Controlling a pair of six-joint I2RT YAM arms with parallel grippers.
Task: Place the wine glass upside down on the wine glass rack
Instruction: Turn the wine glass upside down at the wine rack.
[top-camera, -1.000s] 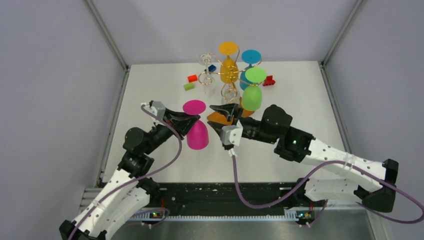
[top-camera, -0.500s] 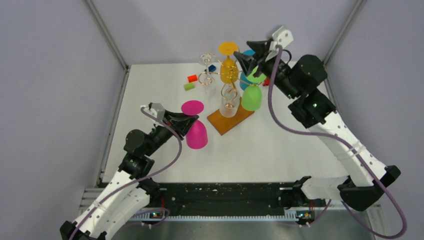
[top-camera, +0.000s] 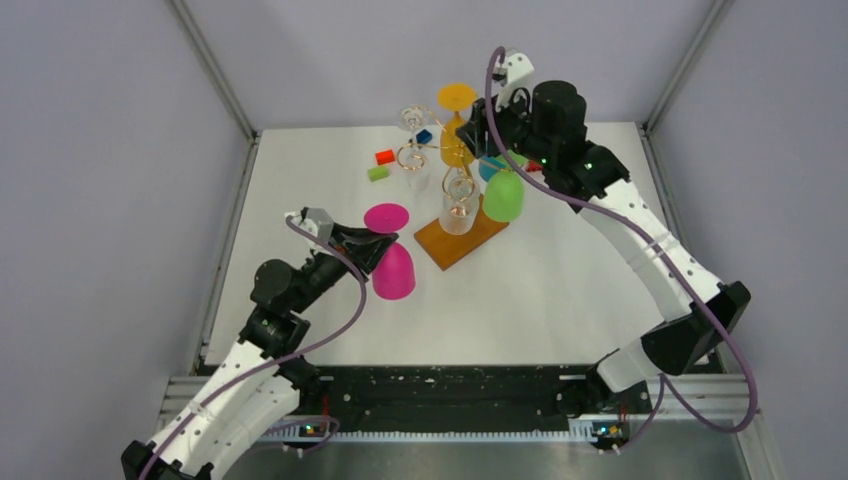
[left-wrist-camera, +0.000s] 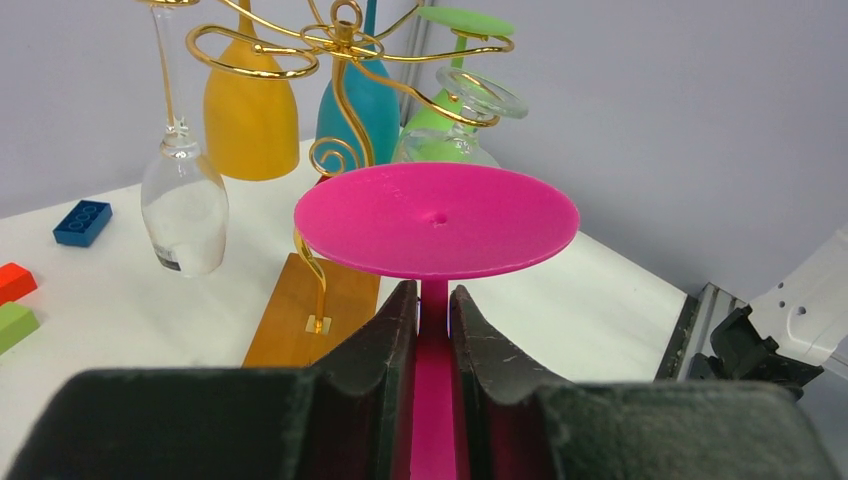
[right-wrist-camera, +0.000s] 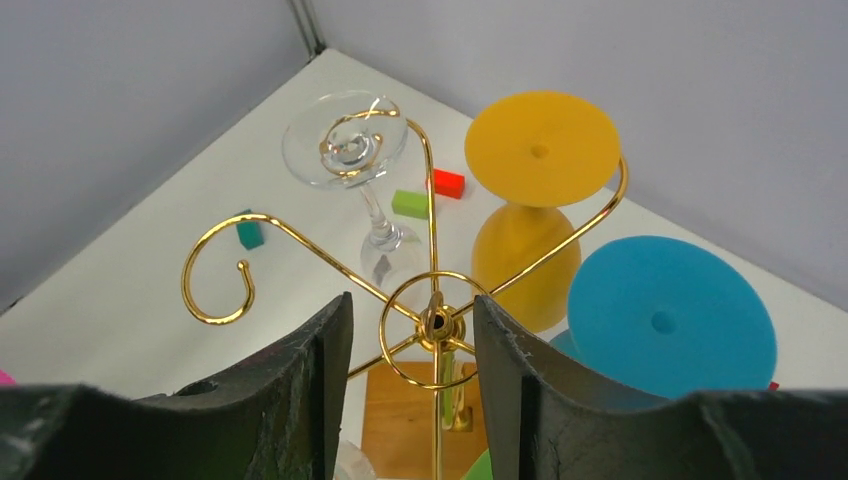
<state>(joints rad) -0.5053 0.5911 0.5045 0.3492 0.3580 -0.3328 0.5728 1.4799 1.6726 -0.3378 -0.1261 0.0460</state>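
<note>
L gripper (left-wrist-camera: 432, 300) is clamping upside-down pink glass (left-wrist-camera: 437, 218) by its stem, left of rack (top-camera: 470, 240). R wrist cam is showing R gripper (right-wrist-camera: 410, 350) standing apart, straddling rack's top hub.

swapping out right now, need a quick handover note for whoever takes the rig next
Left gripper: shut on the stem of the pink wine glass, foot up, bowl down, on the near side of the rack and apart from it.
Right gripper: open, holding nothing, jaws either side of the top hub of the wine glass rack.
On the rack: yellow glass, blue glass, green glass, two clear glasses.
Done: pink glass gripped and inverted.
Left: carry it to the empty curled arm, probably slide the stem in, then release.
</note>
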